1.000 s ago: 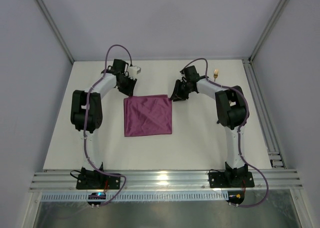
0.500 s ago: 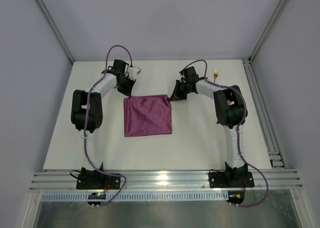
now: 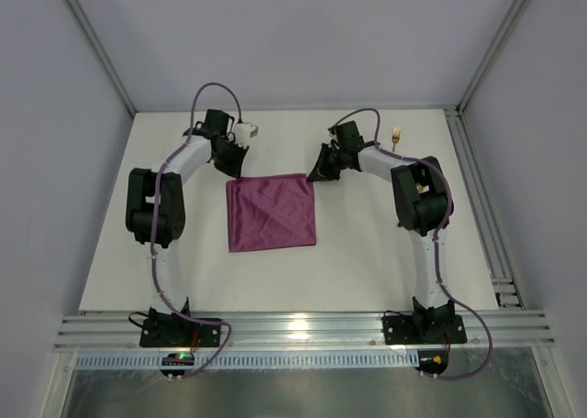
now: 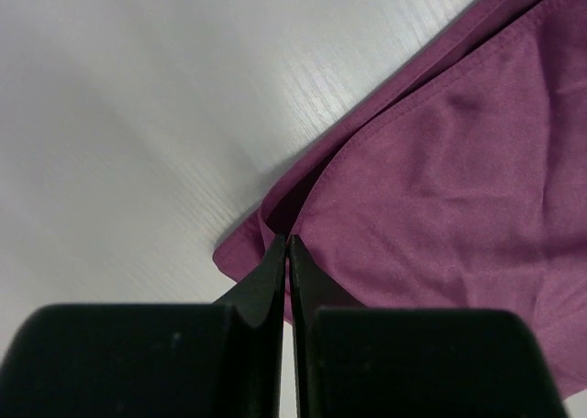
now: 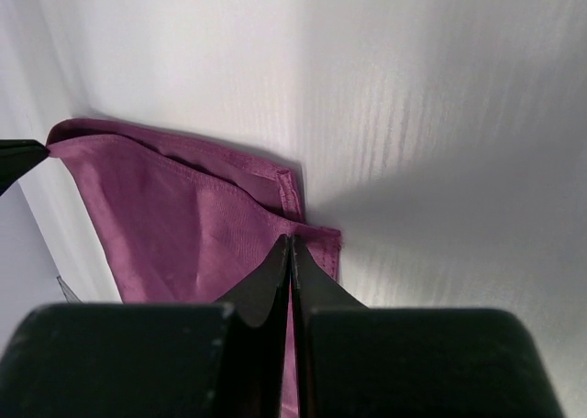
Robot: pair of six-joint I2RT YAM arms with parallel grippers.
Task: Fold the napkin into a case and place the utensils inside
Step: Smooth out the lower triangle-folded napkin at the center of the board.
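The magenta-purple napkin (image 3: 271, 213) lies flat in the middle of the table as a doubled square, its two layers showing at the far edge (image 4: 440, 180) (image 5: 174, 225). My left gripper (image 3: 238, 170) (image 4: 287, 242) is down at the napkin's far left corner, jaws pressed together on the cloth there. At the far right corner my right gripper (image 3: 317, 173) (image 5: 291, 241) is likewise shut on the cloth. Of the utensils a gold fork head shows behind the right arm near the table's back edge, and bits of others show beside and under the arm.
The white table (image 3: 367, 253) is walled by grey panels with metal posts at the back corners. A rail (image 3: 500, 253) runs along the right edge. Both arm bases sit on the slotted rail at the near edge (image 3: 303, 328).
Both grippers have gone from partly open to shut at the napkin's far corners. The left arm's elbow has swung slightly left. The napkin lies as before.
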